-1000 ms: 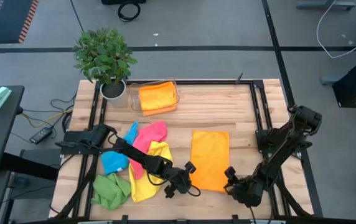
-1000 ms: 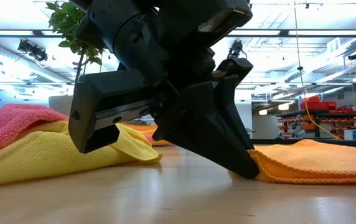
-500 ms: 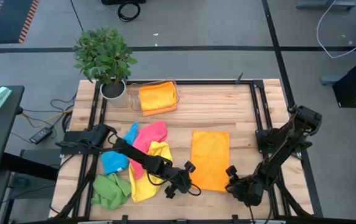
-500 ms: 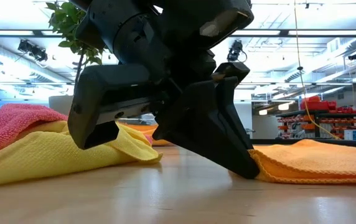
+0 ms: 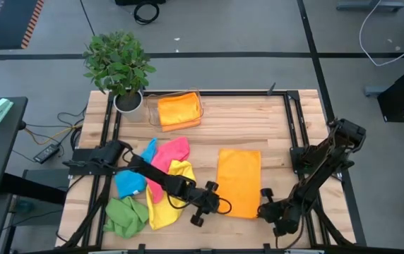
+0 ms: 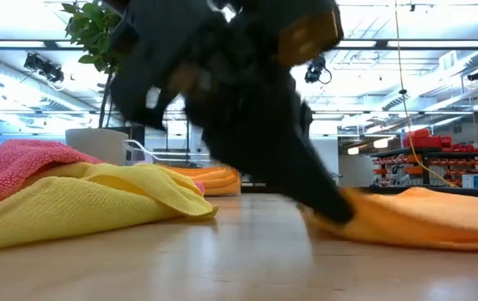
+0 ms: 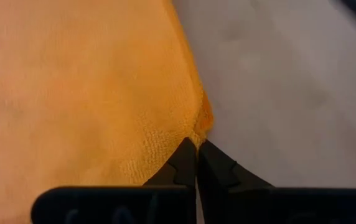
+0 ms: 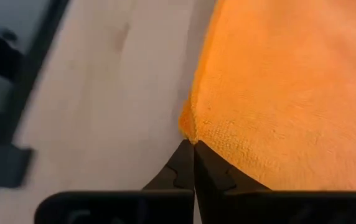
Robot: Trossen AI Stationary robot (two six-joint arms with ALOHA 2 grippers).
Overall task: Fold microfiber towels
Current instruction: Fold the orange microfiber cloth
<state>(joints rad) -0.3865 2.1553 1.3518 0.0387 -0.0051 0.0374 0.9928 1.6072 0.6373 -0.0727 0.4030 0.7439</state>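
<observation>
Here we have the flat rectangular orange microfiber towel [image 5: 239, 180] lying toward the front right of the wooden worktop [image 5: 258, 120], and both arms work its front edge. Our left gripper [image 7: 196, 146] is pinched shut on the front left corner, and our right gripper [image 8: 193, 144] is clamped on the front right corner. We judge this paired hold is meant to carry that edge back evenly for a fold. The loose pile of pink, yellow, blue and green cloths [image 5: 152, 183] waits near the left edge.
</observation>
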